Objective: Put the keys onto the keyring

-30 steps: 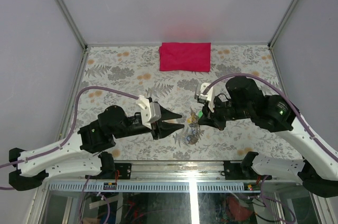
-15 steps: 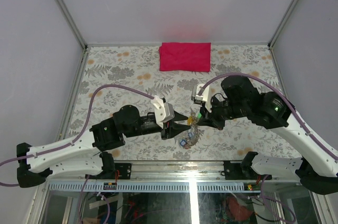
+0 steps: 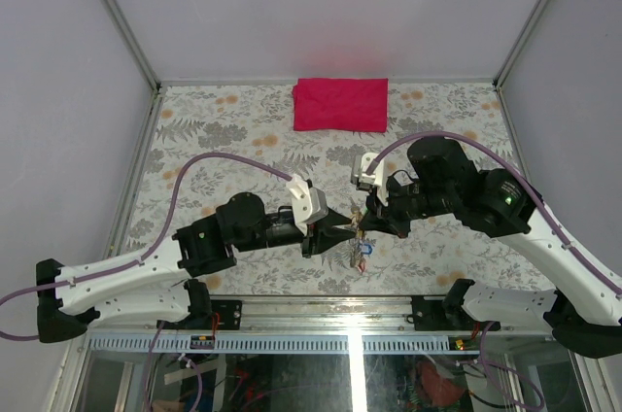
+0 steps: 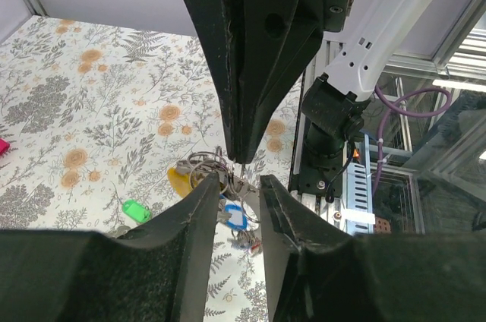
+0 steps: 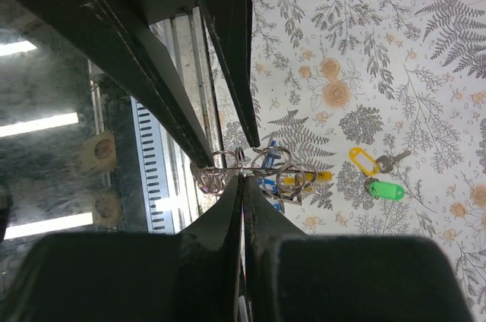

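Your left fingers (image 4: 190, 231) have moved in, narrowly apart | keys (image 4: 234, 216) just beyond their tips | right fingers (image 5: 228, 216) clamp keyring (image 5: 269, 161)

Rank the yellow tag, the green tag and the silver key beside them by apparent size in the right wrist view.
1. Yellow tag and green tag: look alike, unranked.
2. Silver key: smallest.

No words, numbers or signs can be read anywhere. The green tag (image 5: 387, 189) and yellow tag (image 5: 363, 161), at 4 o'clock on the bench (image 5: 425, 48), look blank.
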### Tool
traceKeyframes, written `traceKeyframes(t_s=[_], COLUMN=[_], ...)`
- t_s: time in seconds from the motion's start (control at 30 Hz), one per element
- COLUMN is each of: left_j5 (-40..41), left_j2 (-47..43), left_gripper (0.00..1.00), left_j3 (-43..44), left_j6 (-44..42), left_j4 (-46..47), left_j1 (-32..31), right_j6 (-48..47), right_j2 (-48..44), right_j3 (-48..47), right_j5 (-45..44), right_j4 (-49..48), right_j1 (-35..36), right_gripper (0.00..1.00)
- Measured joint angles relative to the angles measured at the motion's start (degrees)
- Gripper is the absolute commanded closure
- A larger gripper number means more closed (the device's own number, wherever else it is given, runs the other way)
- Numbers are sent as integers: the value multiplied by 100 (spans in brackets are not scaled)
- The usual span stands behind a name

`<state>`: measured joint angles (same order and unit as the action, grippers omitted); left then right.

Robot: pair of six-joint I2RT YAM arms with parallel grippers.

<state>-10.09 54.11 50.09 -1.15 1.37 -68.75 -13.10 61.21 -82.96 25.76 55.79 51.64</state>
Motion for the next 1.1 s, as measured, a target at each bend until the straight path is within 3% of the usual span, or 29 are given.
traceKeyframes(t_s=[0.33, 0.47, 0.6, 0.67, 0.87, 1.1], left_j5=[0, -2, 0, -2, -4, -103], left_j2=[79, 105, 103, 94, -92, -750], left_gripper=[82, 99, 100, 100, 100, 100], left_j3=[0, 0, 0, 0, -46, -595], left_j6=[0, -2, -11, -11, 26, 286], left_j4=[9, 7, -7, -11, 11, 625], left_j1=[0, 0, 2, 2, 2, 120], right_j6=[0, 0, -7, -9, 24, 317], right_j2=[0, 2, 0, -4, -214, -1451], right_j3=[35, 63, 94, 98, 278, 1451], right_j5=[205, 240, 262, 267, 297, 271], right_j4=[-131, -144, -151, -160, -605, -2286], right_j1=[2, 0, 0, 0, 0, 2], right_gripper=[100, 100, 100, 95, 60, 52])
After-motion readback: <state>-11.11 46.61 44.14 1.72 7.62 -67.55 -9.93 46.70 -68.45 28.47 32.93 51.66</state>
